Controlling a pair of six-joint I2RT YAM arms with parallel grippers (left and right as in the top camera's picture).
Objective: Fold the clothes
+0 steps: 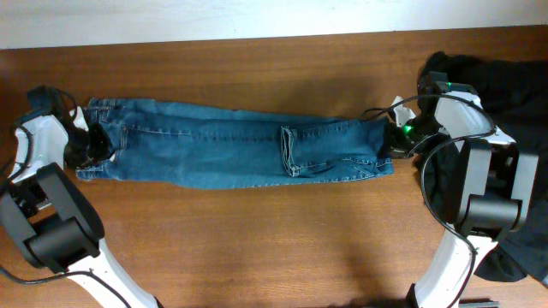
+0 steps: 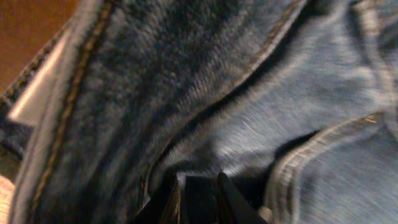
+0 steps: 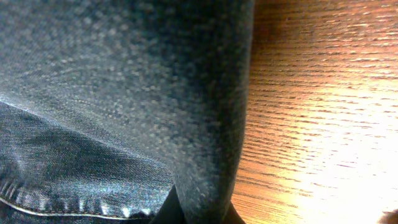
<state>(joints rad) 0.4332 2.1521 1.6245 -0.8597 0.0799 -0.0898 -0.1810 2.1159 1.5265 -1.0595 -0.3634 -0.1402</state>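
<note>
Two hands, one at each end of the jeans point(image 1: 231, 154). Right hand point(image 1: 394, 141): clamped on a fold of denim at the right end. Left hand point(image 1: 90, 144): fingers point(image 2: 199, 202) narrow, pressed into denim; whether they pinch it I cannot tell. Jeans lie stretched lengthwise across my worktop point(image 1: 257, 248). Black garments point(image 1: 514, 77) heaped at the far right.

Left arm point(image 1: 53, 218) and right arm point(image 1: 486, 195) reach forward, tips turned toward each other.
Left end effector point(image 1: 92, 142) sits low, jaws near together, grip unclear; right end effector point(image 1: 394, 137) is clamped on the jeans point(image 1: 231, 154).
</note>
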